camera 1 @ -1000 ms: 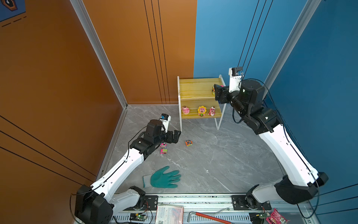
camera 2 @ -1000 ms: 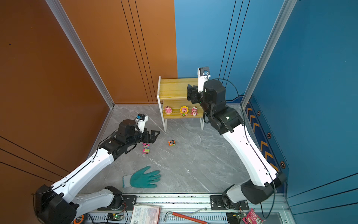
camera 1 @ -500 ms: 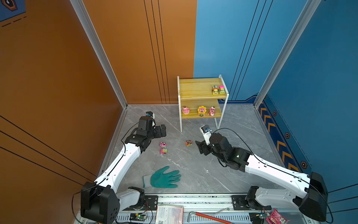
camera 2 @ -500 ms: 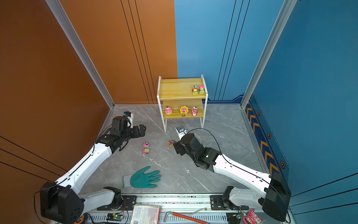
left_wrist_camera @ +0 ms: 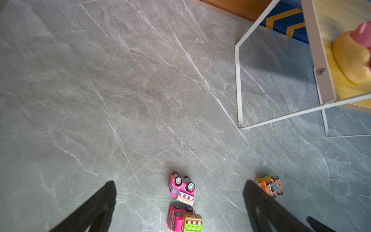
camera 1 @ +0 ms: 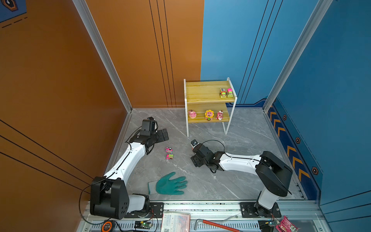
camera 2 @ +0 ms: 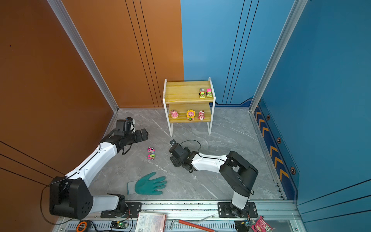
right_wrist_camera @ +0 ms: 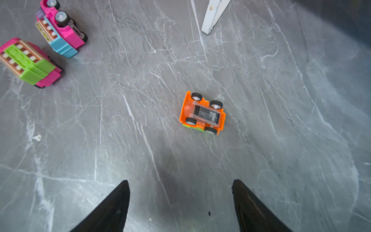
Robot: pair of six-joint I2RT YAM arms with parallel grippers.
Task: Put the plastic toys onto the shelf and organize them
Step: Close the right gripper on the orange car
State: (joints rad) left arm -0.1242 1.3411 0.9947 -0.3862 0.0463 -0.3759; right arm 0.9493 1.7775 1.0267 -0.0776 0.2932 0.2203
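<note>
Right wrist view shows the open, empty right jaws short of the orange car (right_wrist_camera: 201, 113), wheels-up on the desk (right_wrist_camera: 281, 100) near the shelf (right_wrist_camera: 213, 18) leg: best advance, square to its long sides, then close gently.

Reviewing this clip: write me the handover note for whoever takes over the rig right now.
Left end effector: open, empty, above the floor near two toy cars.
Right end effector: open, empty, near the orange car, which lies wheels-up.
Done: two cars on the shelf top board, three bears on its lower board.
Left: orange car, tipped pink car, and pink-and-green car, all on the floor.
The teal glove is not part of the job.
</note>
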